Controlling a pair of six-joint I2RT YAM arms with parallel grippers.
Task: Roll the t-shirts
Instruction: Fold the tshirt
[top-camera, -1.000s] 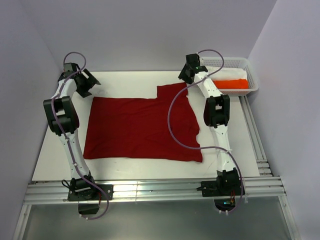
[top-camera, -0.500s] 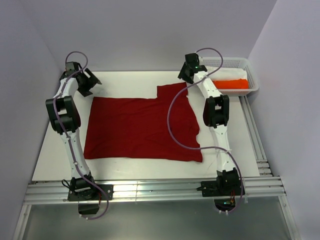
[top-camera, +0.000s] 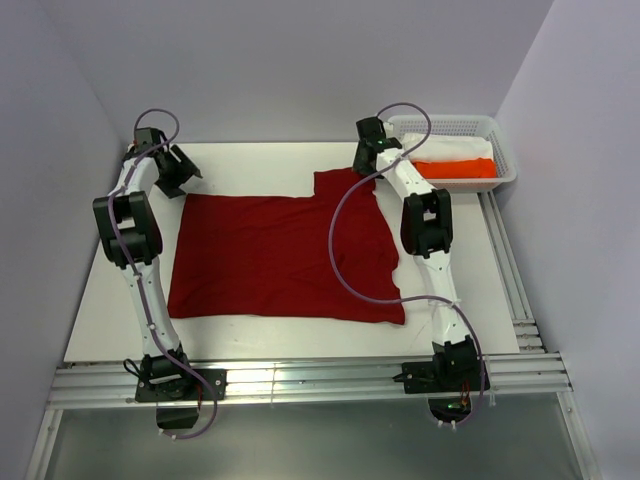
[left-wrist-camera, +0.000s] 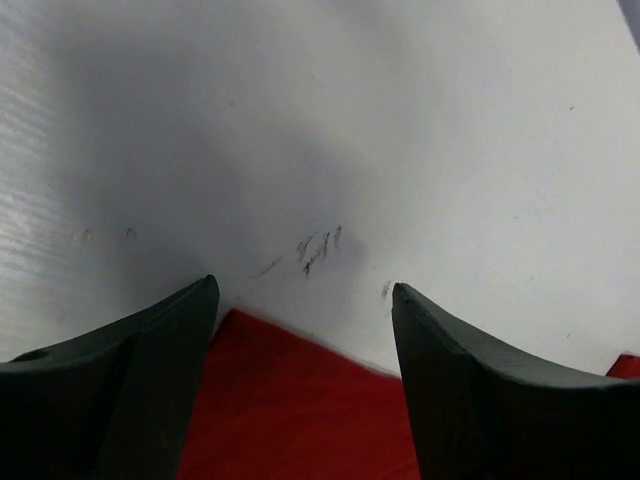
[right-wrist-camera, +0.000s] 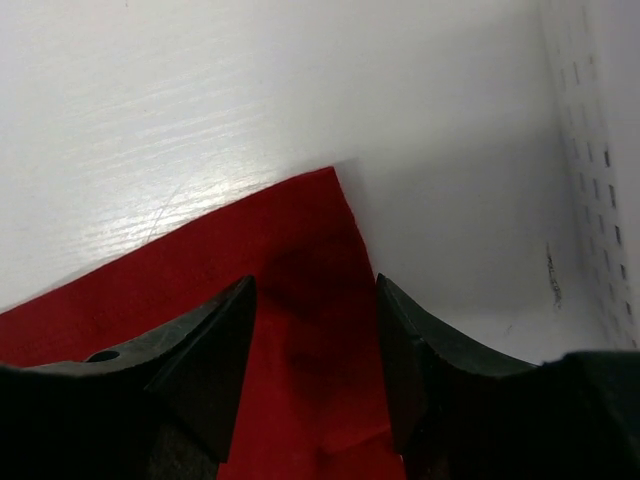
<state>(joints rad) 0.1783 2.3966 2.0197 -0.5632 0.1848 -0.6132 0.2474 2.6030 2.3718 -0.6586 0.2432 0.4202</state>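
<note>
Smoothly flat, dark red cloth t-shirt (top-camera: 280, 255) — left pincer (left-wrist-camera: 305, 293), right pincer (right-wrist-camera: 315, 288) gaping.

You had a white tabletop (top-camera: 270, 340), faintly scuffed; pale lavender walls (top-camera: 300, 60) closing three sides; aluminium rails (top-camera: 310, 380) along the near edge and right side; soft, even light.

I see the dark red t-shirt (top-camera: 285, 255) spread flat and unrolled, one short sleeve sticking out at its far edge, lying left of the basket (top-camera: 470, 184). Inside the basket, the white t-shirt (top-camera: 455, 148) sits along the far side and the bright orange t-shirt (top-camera: 455, 169) along the near side.
</note>
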